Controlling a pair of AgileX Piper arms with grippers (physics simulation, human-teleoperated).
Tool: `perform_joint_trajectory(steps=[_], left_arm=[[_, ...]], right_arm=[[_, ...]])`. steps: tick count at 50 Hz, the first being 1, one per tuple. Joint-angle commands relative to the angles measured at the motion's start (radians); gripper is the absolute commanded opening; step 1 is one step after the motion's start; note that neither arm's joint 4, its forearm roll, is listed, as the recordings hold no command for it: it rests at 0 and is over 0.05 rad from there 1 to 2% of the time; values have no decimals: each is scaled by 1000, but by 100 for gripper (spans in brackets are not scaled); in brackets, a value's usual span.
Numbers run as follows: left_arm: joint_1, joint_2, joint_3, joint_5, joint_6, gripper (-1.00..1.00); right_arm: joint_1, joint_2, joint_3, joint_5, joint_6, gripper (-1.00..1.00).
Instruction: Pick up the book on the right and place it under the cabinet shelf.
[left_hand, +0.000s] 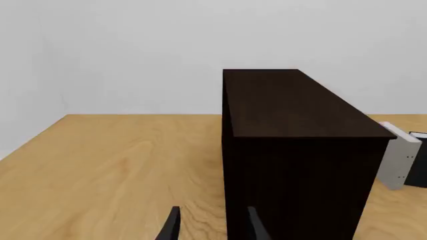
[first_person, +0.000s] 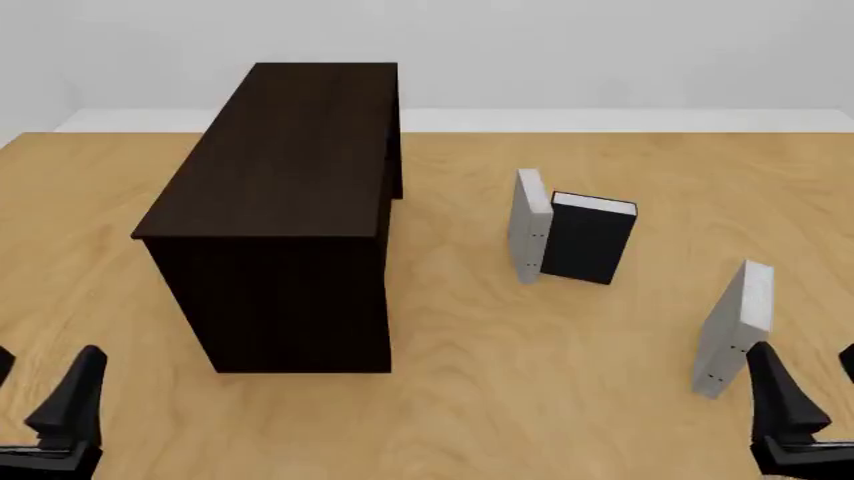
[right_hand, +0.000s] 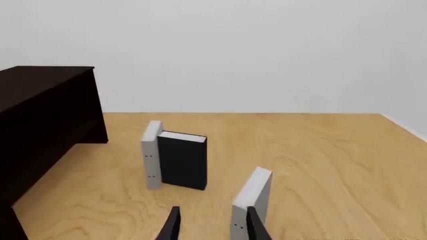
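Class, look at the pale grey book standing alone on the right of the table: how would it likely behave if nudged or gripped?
The grey book stands upright on a narrow edge and appears to lean slightly, so a sideways nudge would probably topple it. Its hard cover looks stiff, so it likely won't flop when gripped. Being thin, it should fit between the right gripper fingers.

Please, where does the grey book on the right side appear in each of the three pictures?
Front view: the grey book stands at the right, just ahead of the right hand.
Right wrist view: the same book is low in the picture, next to the fingers.
Left wrist view: not visible; only the other grey book shows.
Shared landmark: the dark cabinet.
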Motion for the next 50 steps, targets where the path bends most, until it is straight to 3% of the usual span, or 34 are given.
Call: perform_joint_trajectory(steps=[1, 4, 6, 7, 9, 18, 23, 29, 34, 50], left_arm=[[0, 4, -3, -1, 0, 100], [-1, -4, -4, -35, 8, 100], [0, -3, -4, -6, 2, 100], [1, 74, -1, -39, -6, 100], [0, 12, -2, -9, 0, 100], [0, 10, -3, -7, 0, 100], [0, 12, -4, -7, 0, 100], [1, 6, -2, -4, -1, 100], [1, 7, -3, -3, -1, 100], [0, 6, -6, 1, -1, 100]], right_arm=[[-12, 183, -41, -83, -21, 100], [-28, 315, -88, -111, 0, 100], [-4, 320, -106, -104, -3, 100], [-19, 353, -123, -104, -10, 100], [-17, 357, -142, -94, -10, 100], [-57, 594, -301, -22, -20, 100], [-68, 721, -351, -26, 35, 100], [-113, 806, -420, 8, 5, 100], [-165, 869, -459, 23, -59, 100], [-209, 1003, -521, 23, -120, 100]])
